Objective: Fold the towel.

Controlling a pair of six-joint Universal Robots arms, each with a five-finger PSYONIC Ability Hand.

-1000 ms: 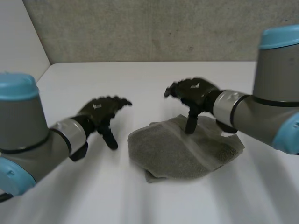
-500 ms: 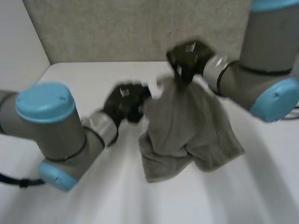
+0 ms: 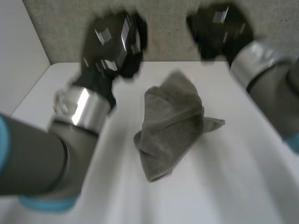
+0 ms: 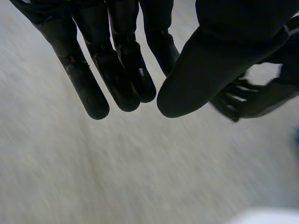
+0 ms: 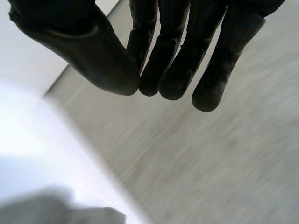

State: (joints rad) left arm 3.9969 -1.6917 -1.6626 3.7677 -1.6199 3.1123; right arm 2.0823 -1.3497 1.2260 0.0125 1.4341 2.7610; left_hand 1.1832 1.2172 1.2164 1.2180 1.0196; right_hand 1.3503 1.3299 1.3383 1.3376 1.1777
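Observation:
The grey-green towel [image 3: 173,126] lies in a crumpled, half-bunched heap on the middle of the white table [image 3: 233,182], with one corner sticking out to the right. Both hands hang high above it, toward the back wall. My left hand [image 3: 114,44] is up over the table's back left; its fingers [image 4: 117,79] are drawn together against the thumb with nothing between them. My right hand [image 3: 219,30] is up at the back right, fingers [image 5: 173,70] closed onto the thumb, also empty. A bit of the towel [image 5: 56,210] shows far below the right hand.
A grey speckled wall [image 3: 163,28] stands behind the table. The table's left edge [image 3: 28,98] runs beside a pale side wall. In the left wrist view the right hand [image 4: 252,98] shows beyond the left thumb.
Both hands closed and swung upward. The right hand lifted the towel half a second ago; it has since fallen back onto the table as a narrower heap, and both hands have climbed higher.

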